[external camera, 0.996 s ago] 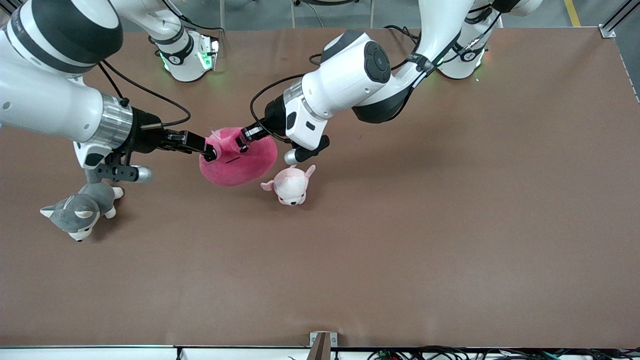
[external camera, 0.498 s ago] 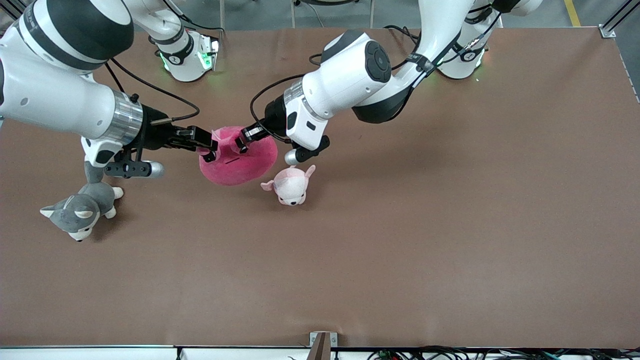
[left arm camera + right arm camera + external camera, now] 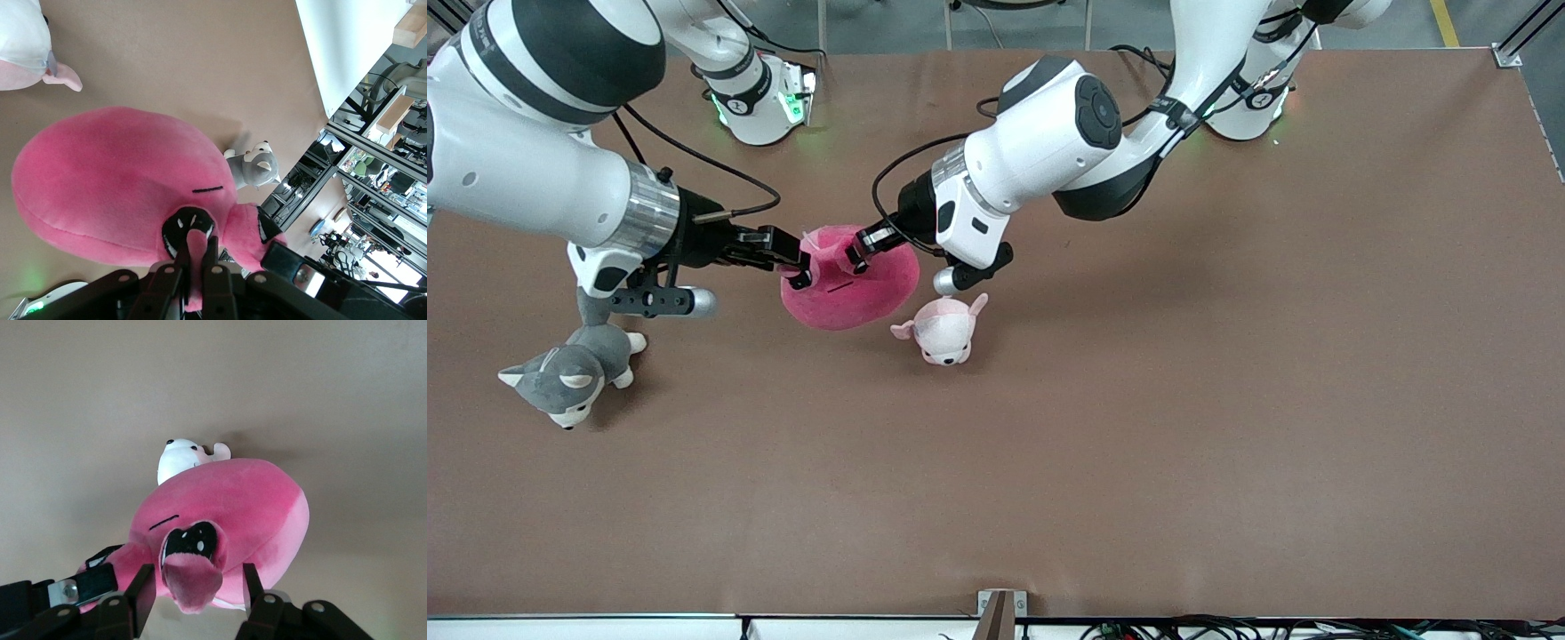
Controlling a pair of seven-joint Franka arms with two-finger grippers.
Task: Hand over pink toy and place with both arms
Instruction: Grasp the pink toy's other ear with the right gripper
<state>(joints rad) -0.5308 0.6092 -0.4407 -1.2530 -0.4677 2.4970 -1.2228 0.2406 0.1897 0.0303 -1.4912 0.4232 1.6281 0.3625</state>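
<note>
While the pink toy [image 3: 849, 284] hangs above the bench [image 3: 1138, 400], the left end effector [image 3: 856, 251] is clamped on one flap; the right end effector [image 3: 193, 587] stands apart around the other and should close before any release.

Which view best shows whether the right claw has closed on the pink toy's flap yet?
The right wrist view: the right claw stands open, its fingers either side of the pink toy's flap. The front view shows it only small, at the toy's edge. The left wrist view shows the left claw shut on another flap.
</note>
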